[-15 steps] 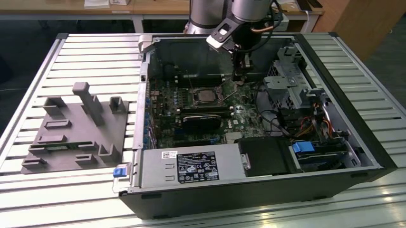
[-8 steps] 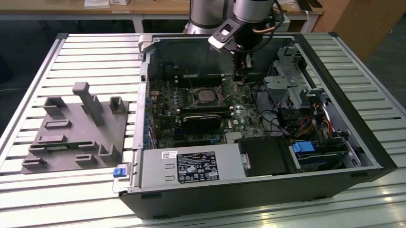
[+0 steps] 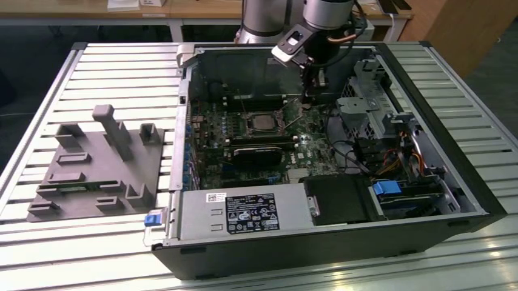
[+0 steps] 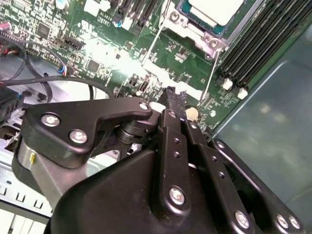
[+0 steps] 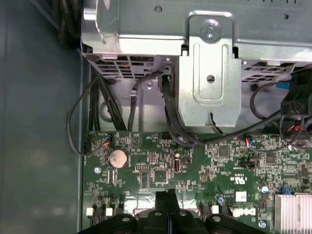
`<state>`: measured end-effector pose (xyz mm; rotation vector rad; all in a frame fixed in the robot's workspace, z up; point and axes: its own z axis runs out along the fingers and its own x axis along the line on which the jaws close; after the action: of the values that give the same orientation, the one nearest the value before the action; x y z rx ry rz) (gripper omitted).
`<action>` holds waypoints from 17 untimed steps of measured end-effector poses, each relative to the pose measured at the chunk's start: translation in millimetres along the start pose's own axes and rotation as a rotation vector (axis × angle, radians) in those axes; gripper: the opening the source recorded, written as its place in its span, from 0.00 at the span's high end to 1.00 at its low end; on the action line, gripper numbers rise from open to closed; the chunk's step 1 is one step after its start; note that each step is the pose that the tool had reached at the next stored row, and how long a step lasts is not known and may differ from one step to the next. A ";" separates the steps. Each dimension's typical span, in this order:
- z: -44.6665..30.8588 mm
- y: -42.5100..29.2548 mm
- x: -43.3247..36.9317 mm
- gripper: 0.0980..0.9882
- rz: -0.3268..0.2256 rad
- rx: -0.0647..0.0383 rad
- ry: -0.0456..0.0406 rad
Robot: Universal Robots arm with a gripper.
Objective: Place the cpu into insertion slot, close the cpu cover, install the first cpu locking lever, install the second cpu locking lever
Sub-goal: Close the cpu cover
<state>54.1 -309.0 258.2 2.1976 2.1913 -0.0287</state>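
Observation:
The cpu [image 3: 261,122] lies with its pale silver-grey top up in the insertion slot [image 3: 273,129] on the green motherboard inside the open case. In the second wrist view the cpu [image 4: 214,9] sits inside the silver socket frame, and the cpu cover is not closed over it. Two thin wire locking levers [image 4: 152,46] [image 4: 210,73] stick out from the socket's corners over the board. My gripper [image 3: 307,104] hangs just to the exterior view's right of the socket, low over the board. Its black fingertips [image 4: 175,95] [image 5: 165,197] are pressed together with nothing between them.
A black rectangular block [image 3: 259,151] lies on the board in front of the socket. A metal drive cage [image 5: 209,73] with black cables stands beside the gripper. The power supply [image 3: 235,212] fills the case's near side. A grey fixture plate [image 3: 93,163] lies at the exterior view's left.

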 end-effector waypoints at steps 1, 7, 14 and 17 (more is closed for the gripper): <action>0.3 1.0 0.2 0.99 0.000 0.000 -0.0004; 2.3 6.6 2.0 0.99 0.000 0.003 -0.0037; 7.7 9.5 4.5 0.99 0.000 0.008 -0.0065; 10.9 9.6 5.1 0.99 0.000 0.010 -0.0078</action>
<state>63.9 -304.4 247.2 2.1982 2.1921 -0.0478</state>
